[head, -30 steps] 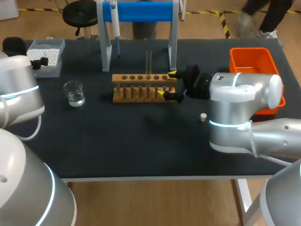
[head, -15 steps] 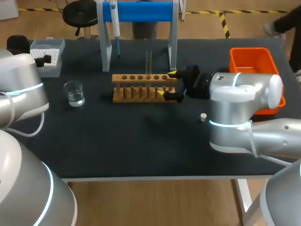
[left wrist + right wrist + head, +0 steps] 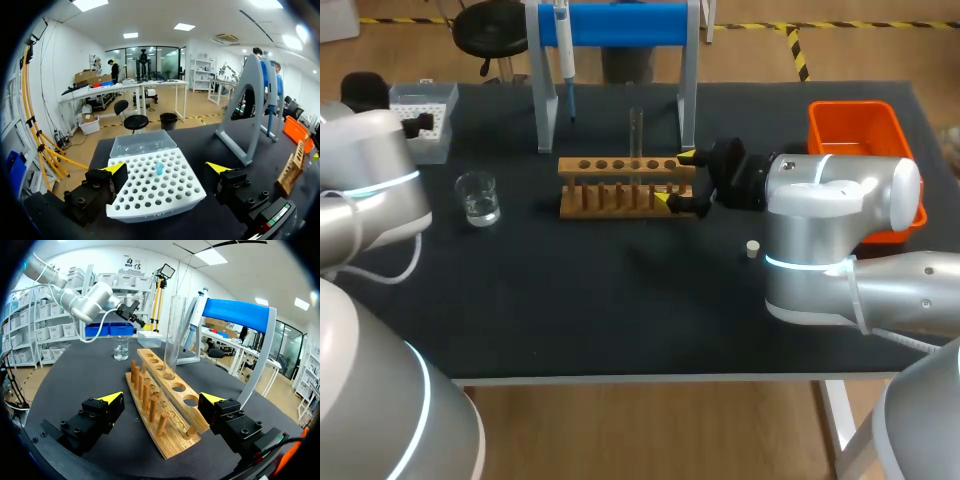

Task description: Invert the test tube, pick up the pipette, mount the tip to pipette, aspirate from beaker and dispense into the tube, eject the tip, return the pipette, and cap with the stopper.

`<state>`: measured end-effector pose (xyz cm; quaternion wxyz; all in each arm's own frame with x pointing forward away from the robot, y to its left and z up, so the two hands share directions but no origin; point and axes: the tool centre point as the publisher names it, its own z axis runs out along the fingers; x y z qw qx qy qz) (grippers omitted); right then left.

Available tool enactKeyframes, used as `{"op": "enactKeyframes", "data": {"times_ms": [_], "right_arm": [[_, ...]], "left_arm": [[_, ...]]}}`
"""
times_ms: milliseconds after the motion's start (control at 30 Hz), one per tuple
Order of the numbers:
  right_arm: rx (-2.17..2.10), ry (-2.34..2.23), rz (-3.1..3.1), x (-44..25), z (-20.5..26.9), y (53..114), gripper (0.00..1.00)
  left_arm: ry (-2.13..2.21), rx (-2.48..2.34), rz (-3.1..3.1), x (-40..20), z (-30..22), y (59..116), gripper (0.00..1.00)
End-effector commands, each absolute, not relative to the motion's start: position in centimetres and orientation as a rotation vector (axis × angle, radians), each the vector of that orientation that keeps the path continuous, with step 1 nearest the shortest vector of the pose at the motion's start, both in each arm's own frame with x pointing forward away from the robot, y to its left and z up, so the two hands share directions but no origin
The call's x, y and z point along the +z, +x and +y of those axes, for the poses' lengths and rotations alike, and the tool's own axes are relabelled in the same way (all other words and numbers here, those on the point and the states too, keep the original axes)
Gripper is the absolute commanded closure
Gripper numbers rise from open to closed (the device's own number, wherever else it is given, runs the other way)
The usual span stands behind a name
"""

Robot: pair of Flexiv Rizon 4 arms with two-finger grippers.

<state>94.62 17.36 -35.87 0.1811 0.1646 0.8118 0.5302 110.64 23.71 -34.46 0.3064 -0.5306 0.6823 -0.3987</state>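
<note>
Dark tabletop [image 3: 620,300] carries a wooden rack [image 3: 620,186], with the test tube [image 3: 636,128] standing upright in one of its holes. The right jaws stand apart, straddling the rack's end nearest that arm without clamping it. The left jaws are also apart, one on either side of the white tip box [image 3: 155,187], apparently not touching it. The pipette [image 3: 563,45] hangs on the blue stand [image 3: 620,22]. The beaker [image 3: 478,196] sits left of the rack, and the stopper [image 3: 752,249] lies near the right arm.

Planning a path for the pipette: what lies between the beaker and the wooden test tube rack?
Nothing: in the head view, only bare black table separates the beaker from the wooden test tube rack.
</note>
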Motion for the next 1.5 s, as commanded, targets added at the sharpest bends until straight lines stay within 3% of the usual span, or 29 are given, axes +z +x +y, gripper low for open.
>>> {"op": "enactKeyframes", "data": {"times_ms": [33, 867, 967, 1033, 1433, 1500], "right_arm": [[1.498, 0.466, 2.289, -35.9, 17.4, 94.6, 0.0], [1.498, 0.466, 2.289, -35.9, 17.4, 94.6, 0.0], [1.498, 0.466, 2.289, -35.9, 17.4, 94.6, 0.0], [1.498, 0.466, 2.289, -35.9, 17.4, 94.6, 0.0], [1.498, 0.466, 2.289, -35.9, 17.4, 94.6, 0.0], [1.498, 0.466, 2.289, -35.9, 17.4, 94.6, 0.0]], "left_arm": [[-1.404, -1.049, 1.803, -35.1, 23.4, 111.5, 0.0], [-1.409, -1.032, 1.818, -35.9, 23.7, 113.8, 0.0], [-1.409, -1.034, 1.817, -35.9, 23.7, 114.0, 0.16], [-1.408, -1.035, 1.816, -35.9, 23.7, 114.1, 0.43], [-1.429, -1.033, 1.815, -36.4, 23.8, 114.2, 0.49], [-1.433, -1.031, 1.813, -36.4, 23.9, 114.2, 0.45]]}}
